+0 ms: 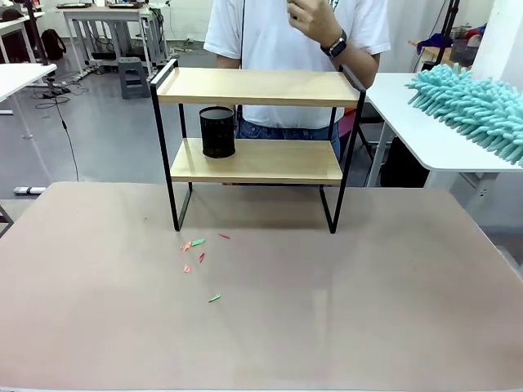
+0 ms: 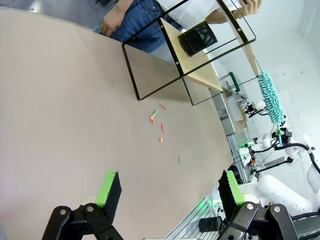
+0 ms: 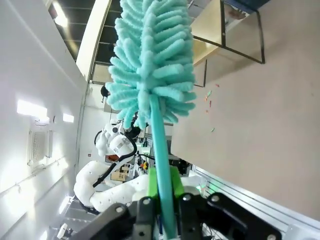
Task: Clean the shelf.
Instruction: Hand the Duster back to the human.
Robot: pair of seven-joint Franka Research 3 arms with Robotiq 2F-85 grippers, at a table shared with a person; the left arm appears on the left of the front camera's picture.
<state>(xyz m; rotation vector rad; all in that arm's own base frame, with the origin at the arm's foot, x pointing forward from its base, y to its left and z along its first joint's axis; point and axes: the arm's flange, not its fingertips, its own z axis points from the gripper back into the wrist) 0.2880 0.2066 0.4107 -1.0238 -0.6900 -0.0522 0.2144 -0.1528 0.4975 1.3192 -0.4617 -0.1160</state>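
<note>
The right pincer (image 3: pixel 161 187) is clenched on the thin handle of a fluffy teal duster (image 3: pixel 150 65) held in the air at the right, while the left pincer (image 2: pixel 169 189) hangs released, green pads spread wide above the brown tabletop (image 1: pixel 368 310). Farther out, small red and green scraps (image 1: pixel 198 249) lie just in front of the shelf (image 1: pixel 253 86), which stands upright at the tabletop's far middle: two light wooden boards in a thin black frame with raised side rails. A black mesh cup (image 1: pixel 217 131) sits at the left of the lower board, and a person (image 1: pixel 278 33) in a white shirt stands right behind.
</note>
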